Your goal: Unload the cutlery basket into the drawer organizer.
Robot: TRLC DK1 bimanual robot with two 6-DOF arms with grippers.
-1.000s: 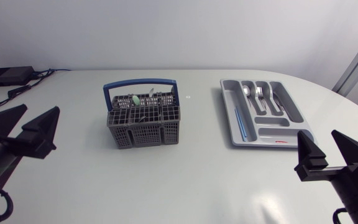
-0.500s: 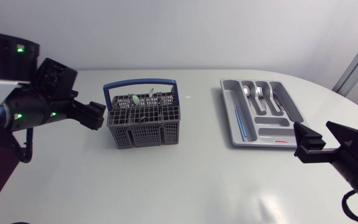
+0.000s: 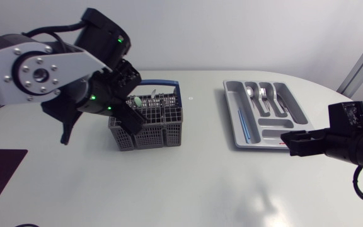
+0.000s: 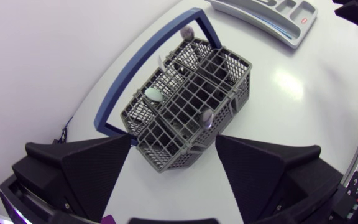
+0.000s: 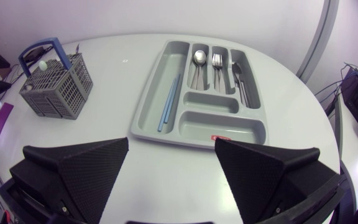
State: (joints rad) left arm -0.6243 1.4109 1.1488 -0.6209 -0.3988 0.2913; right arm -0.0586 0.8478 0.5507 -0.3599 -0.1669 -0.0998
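A: How far along is the unloading being judged to be?

B: Partway. On the table point(image 3: 188, 189), the organizer point(image 3: 239, 129) is lying at the right. The basket point(image 3: 147, 129) is sitting well apart from it, left of the middle. Four pieces are already being held in the organizer's long slots: a blue stick point(image 5: 168, 104) in the side slot, then a spoon point(image 5: 239, 78), a fork point(image 5: 217, 64) and a knife point(image 5: 198, 61). Nothing is being seen in its two short slots.

A: What is being left to do?

B: The basket is being left with several pieces in it. Two metal spoons, a pale-green spoon and a pale blade are being made out; any others are being hidden by the grid, so no count is being given.

A: How are the grippers being held?

B: The left gripper point(image 4: 174, 142) is being held wide above the basket's left end, and nothing is being carried in it. The right gripper point(image 5: 172, 142) is also being held wide and bare, just beside the organizer's near right corner.

A: Which way is everything being pointed?

B: The organizer's long axis is running from the near edge toward the far edge, slightly slanted. Its pieces are being laid along that axis, heads toward the far edge. The basket's long axis is running across the table, with the blue handle point(image 3: 142, 82) being arched along it. The spoons in it are being stood upright, bowls up.
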